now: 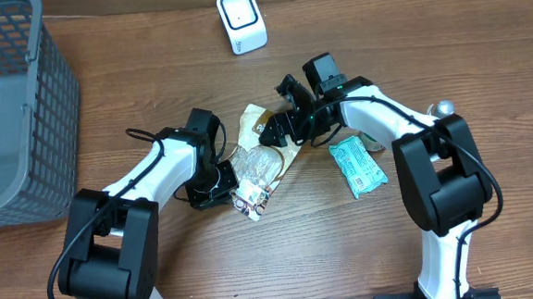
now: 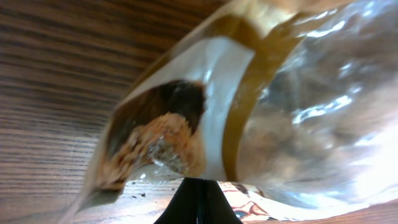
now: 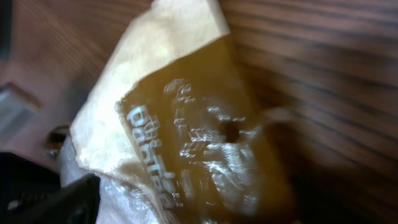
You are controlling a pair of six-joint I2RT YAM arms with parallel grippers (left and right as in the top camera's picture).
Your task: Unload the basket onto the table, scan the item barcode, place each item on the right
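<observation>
The item is a snack bag (image 1: 265,157) of clear film with a tan and brown header, lying between the two arms. My left gripper (image 1: 229,187) is at the bag's lower left edge. In the left wrist view its black fingers (image 2: 198,200) are pressed together, pinching the film of the snack bag (image 2: 280,106). My right gripper (image 1: 280,127) hovers over the header end with its jaws spread. In the right wrist view only one dark finger (image 3: 43,202) shows, at the left of the brown header (image 3: 186,137). The white scanner (image 1: 241,20) stands at the back. No barcode shows.
A teal packet (image 1: 355,163) lies right of the bag, under the right arm. A grey mesh basket (image 1: 9,110) fills the far left. Bare wooden table (image 1: 300,249) lies in front.
</observation>
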